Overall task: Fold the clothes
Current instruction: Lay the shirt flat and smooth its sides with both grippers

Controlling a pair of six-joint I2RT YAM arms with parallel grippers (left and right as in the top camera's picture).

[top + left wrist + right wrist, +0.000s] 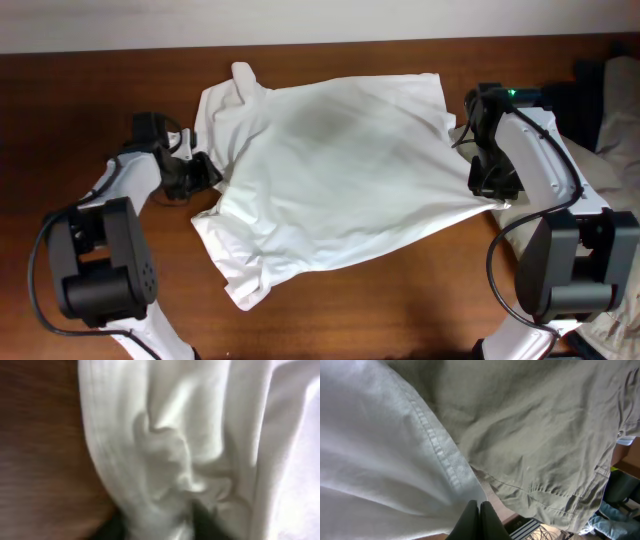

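So the white T-shirt (330, 170) was lying mostly opened out across the middle of the wooden table (400, 310), a bit skewed, with an end drawn toward each arm. The left gripper (205, 172) sat at the shirt's left edge. In its wrist view the dark fingers (204, 521) were still part open, closing on a bunched wad of cloth, with deep folds piling up right above them. The right gripper (492, 197) had the opposite corner. Its wrist view showed the fingers pressed tight together right where the stitched hem (437, 445) ran down to them, and overhead the cloth came to a stretched point there. My read: this thing is thin, very light and totally floppy, with no stiffness at all. Whatever isn't held would probably sag, and the loose lower-left corner (240, 290) had already curled up on itself. It's not fragile, but a small pinch of single-layer cloth could slip out. I'd grab at hems or seams where it's doubled, near the corners, and keep it lightly stretched between both arms so a fold lands flat. It'd likely slide easily on the wood too. One more thing: the khaki garment (545, 435) was right behind the right fingers, so it could easily get snagged.
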